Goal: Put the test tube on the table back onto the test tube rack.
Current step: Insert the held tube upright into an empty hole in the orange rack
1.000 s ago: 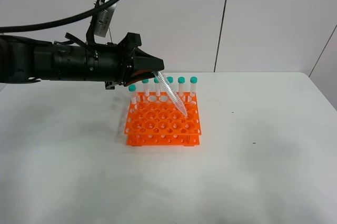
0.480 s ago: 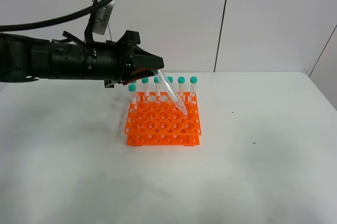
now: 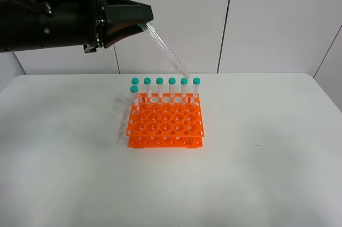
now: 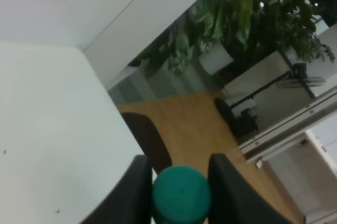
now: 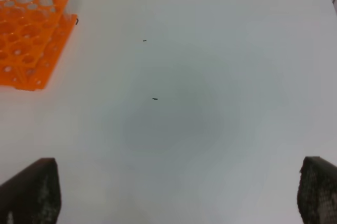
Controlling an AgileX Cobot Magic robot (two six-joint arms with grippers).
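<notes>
My left gripper (image 3: 142,20) is shut on the test tube (image 3: 166,51) at its cap end. It holds the tube high in the air, slanted, with the pointed tip down and to the right, above the back row of the orange test tube rack (image 3: 165,123). In the left wrist view the teal cap (image 4: 181,196) sits between the two dark fingers (image 4: 138,188). Several teal-capped tubes (image 3: 172,85) stand along the rack's back and left side. My right gripper (image 5: 174,197) is open and empty over the white table (image 5: 200,103), to the right of the rack (image 5: 26,39).
The table (image 3: 267,157) stretches wide around the rack, and its right edge shows in the left wrist view (image 4: 113,108). A white panelled wall stands behind. Two small dark specks (image 5: 154,98) lie on the tabletop.
My left arm has risen sharply with the tube. The tube's tip was down at the rack's holes and now hangs above the caps of the back row.
</notes>
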